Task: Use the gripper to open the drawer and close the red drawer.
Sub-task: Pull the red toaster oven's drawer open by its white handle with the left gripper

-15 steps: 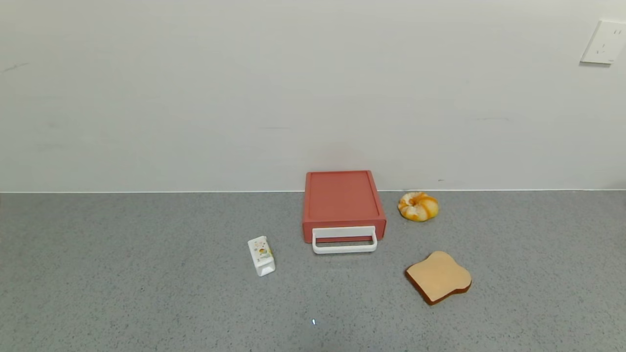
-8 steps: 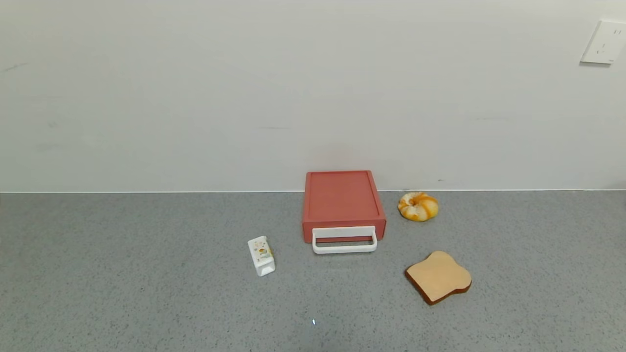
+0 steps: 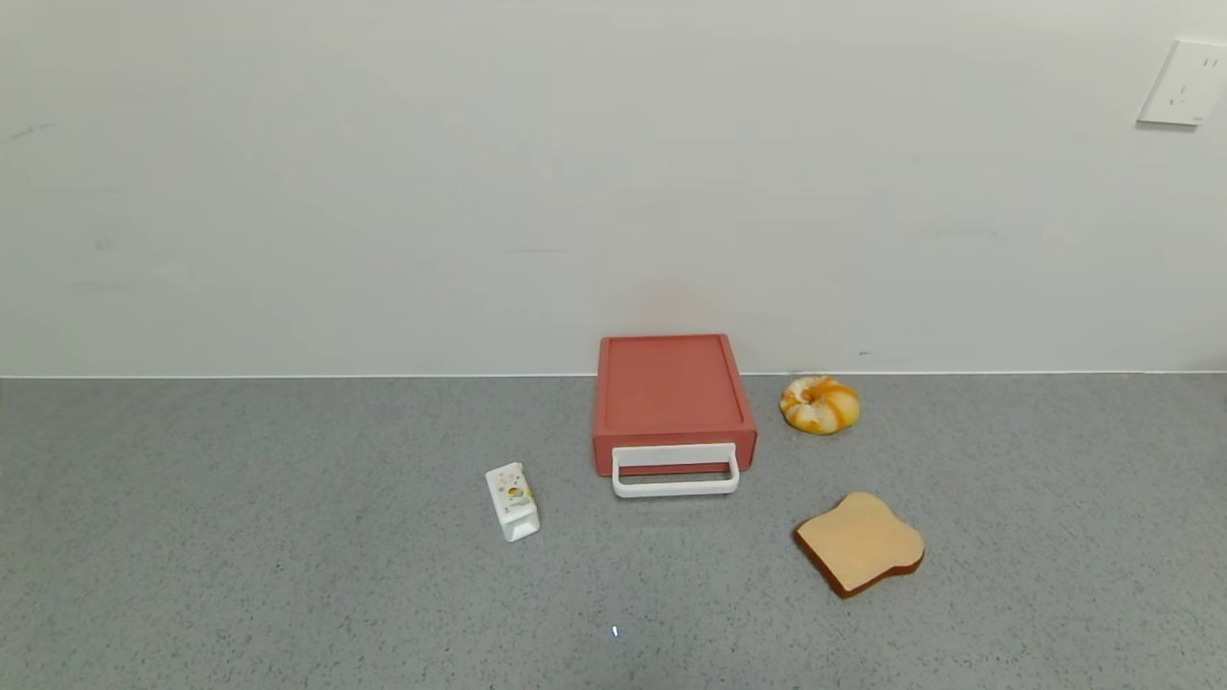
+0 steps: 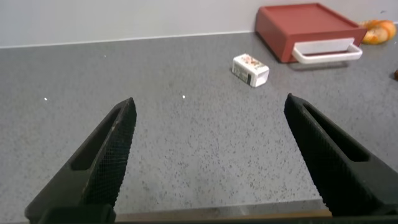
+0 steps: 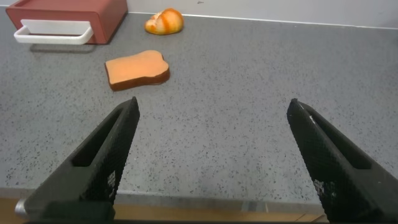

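Observation:
The brick-red drawer box sits on the grey counter against the back wall, its white loop handle facing me; the drawer looks shut. It also shows in the left wrist view and the right wrist view. Neither arm shows in the head view. My left gripper is open and empty over the counter's near edge, far from the box. My right gripper is open and empty, also at the near edge.
A small white carton lies left of the box. A bread slice lies front right, and a glazed bun sits right of the box. A wall socket is at the upper right.

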